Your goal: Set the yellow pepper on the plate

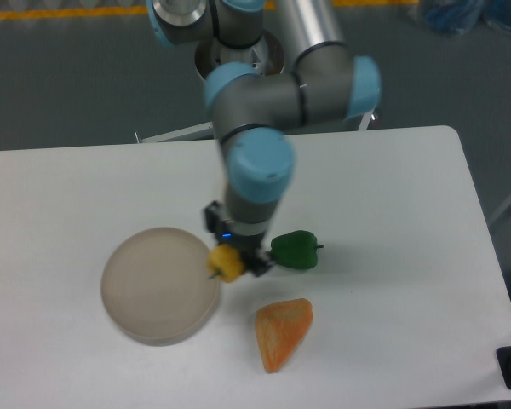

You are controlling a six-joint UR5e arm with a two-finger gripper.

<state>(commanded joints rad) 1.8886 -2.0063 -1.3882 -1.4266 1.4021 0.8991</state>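
Note:
My gripper (228,260) is shut on the yellow pepper (226,262), a small lobed yellow fruit with a short dark stem pointing left. It hangs above the table at the right rim of the plate (159,284), a round, shallow grey-beige dish at the left of the table. The arm comes down from the top of the view and hides the gripper's fingers for the most part.
A green pepper (295,250) lies just right of the gripper. An orange wedge-shaped food item (282,331) lies in front of it. The robot's base (238,64) stands behind the table's far edge.

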